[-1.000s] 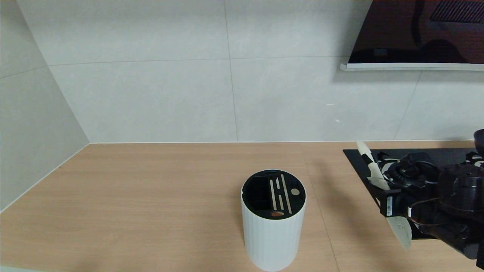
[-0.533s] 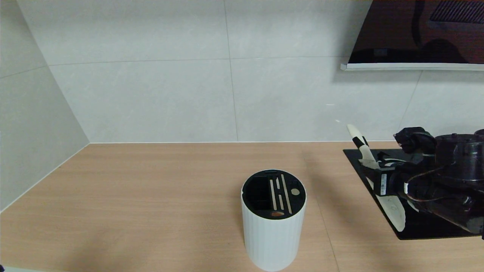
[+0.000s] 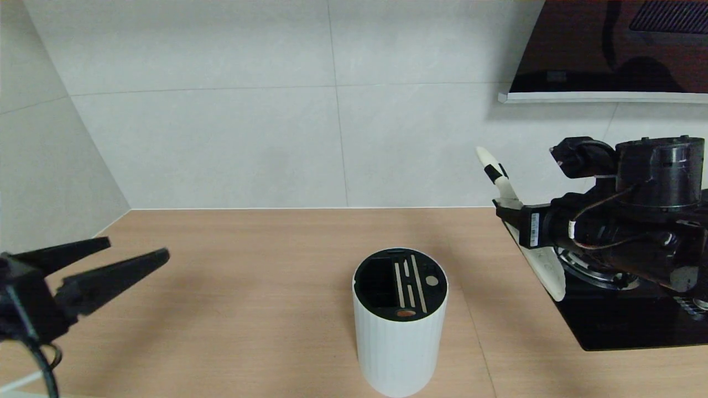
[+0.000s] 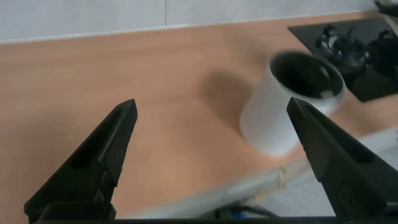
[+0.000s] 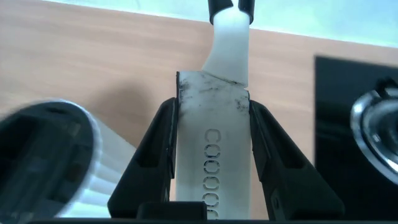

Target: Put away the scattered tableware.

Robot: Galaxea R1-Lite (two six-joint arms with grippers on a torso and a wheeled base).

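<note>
- the knife (image 3: pixel 545 266) is rising off the stove (image 3: pixel 625 327), now hanging in the air, tip down, to the right of the white holder (image 3: pixel 399 331).
- the right gripper (image 3: pixel 525 222) is clamping its blade near the handle, carrying it up and leftward.
- the left gripper (image 3: pixel 135 249) is coming in over the counter (image 3: pixel 249 287), jaws spread, holding nothing.
- the 1 knife is likely heading for the holder's slots, not yet stowed.

- The knife block (image 3: pixel 400 331) stands on the tabletop (image 3: pixel 249 276), near its front edge.
- The cooktop (image 3: pixel 619 326) lies in the tabletop at 3 o'clock from the knife block, apart from it.
- The knife (image 3: pixel 545 265) hangs tilted over the cooktop's left edge, at 2 o'clock, clamped in the right end effector (image 3: pixel 520 221).
- The left end effector (image 3: pixel 137 249) hovers at 9 o'clock, well apart.
- The range hood (image 3: pixel 614 50) hangs on the wall above the cooktop.
</note>
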